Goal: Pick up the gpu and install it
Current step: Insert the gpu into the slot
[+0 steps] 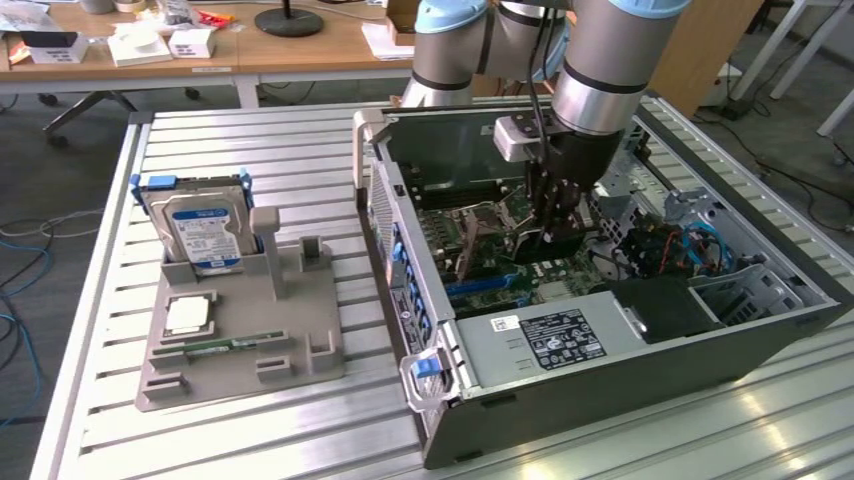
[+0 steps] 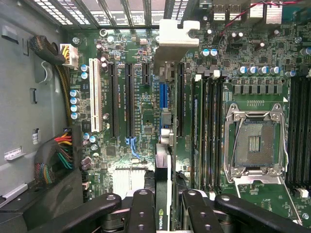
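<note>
1. The gripper (image 2: 167, 206) is down inside the open computer case (image 1: 601, 350). Its jaws are drawn partway in and clamped on the gpu (image 2: 164, 160), one finger on each face.
2. The gpu hangs edge-on above the motherboard (image 2: 136, 63), with its silvery bracket (image 2: 177, 36) toward the case's rear wall. I judge it not yet seated.
3. It seems to sit over the blue slot (image 2: 163, 94), but the card hides part of that slot, so I cannot tell whether the edge connector is truly in line.
4. Risk: pressing down while out of line would jam the connector on the slot's rim or flex the board.
5. Risk: the bracket could catch on the rear frame and tilt the card, so that one end seats alone.
6. Risk: the memory sticks (image 2: 209, 126) stand just beside the card, and a sideways drift could knock them.
</note>
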{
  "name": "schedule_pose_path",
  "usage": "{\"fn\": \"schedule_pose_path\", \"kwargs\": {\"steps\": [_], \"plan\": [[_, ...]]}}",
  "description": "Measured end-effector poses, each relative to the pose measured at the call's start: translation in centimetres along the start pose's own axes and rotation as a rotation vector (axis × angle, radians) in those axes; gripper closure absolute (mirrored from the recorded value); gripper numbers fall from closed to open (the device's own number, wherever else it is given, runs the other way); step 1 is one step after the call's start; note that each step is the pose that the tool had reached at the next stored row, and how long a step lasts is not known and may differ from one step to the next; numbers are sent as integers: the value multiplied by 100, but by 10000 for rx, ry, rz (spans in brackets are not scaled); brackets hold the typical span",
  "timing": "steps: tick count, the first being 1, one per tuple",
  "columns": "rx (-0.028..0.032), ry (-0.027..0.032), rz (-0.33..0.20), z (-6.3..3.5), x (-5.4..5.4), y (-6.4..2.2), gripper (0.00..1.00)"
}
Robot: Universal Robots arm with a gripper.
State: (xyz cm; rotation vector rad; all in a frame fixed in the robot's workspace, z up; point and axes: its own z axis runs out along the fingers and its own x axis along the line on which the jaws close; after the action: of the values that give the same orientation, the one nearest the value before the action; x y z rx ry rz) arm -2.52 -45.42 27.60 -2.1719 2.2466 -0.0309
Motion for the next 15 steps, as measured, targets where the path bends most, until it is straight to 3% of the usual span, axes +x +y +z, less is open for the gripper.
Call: {"fn": "schedule_pose_path", "kwargs": {"steps": [15], "plan": [[0, 1, 0, 0, 0, 0, 74]]}}
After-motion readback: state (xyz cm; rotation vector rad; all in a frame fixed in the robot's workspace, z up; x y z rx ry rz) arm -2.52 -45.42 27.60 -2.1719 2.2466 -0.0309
